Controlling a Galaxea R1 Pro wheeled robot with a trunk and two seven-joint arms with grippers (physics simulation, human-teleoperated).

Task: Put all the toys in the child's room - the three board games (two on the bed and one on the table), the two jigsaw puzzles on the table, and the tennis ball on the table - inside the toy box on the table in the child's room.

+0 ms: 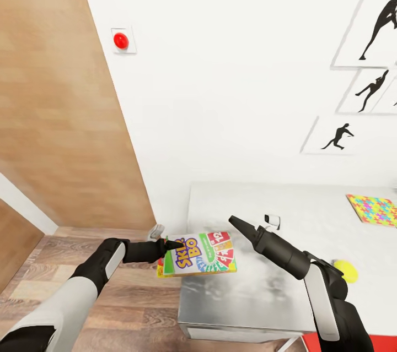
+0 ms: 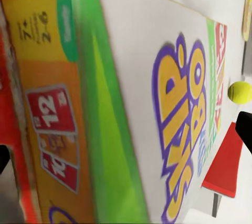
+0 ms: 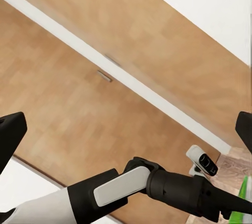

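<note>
- My head camera sits high and looks forward and down over both arms onto the desk [image 1: 309, 214], with the white wall behind it and the posters [image 1: 364, 93] at two o'clock.
- My left wrist camera is pressed very close to the SKIP-BO box [image 2: 157, 103], looking along its face across the desk toward the tennis ball [image 2: 240, 92].
- My right wrist camera looks away from the desk toward the wood panelling [image 3: 105, 113], from a middle distance, with my left arm [image 3: 131, 184] crossing it.
- Head and left wrist share the box and the ball; head and right wrist share the left arm and panelling.
</note>
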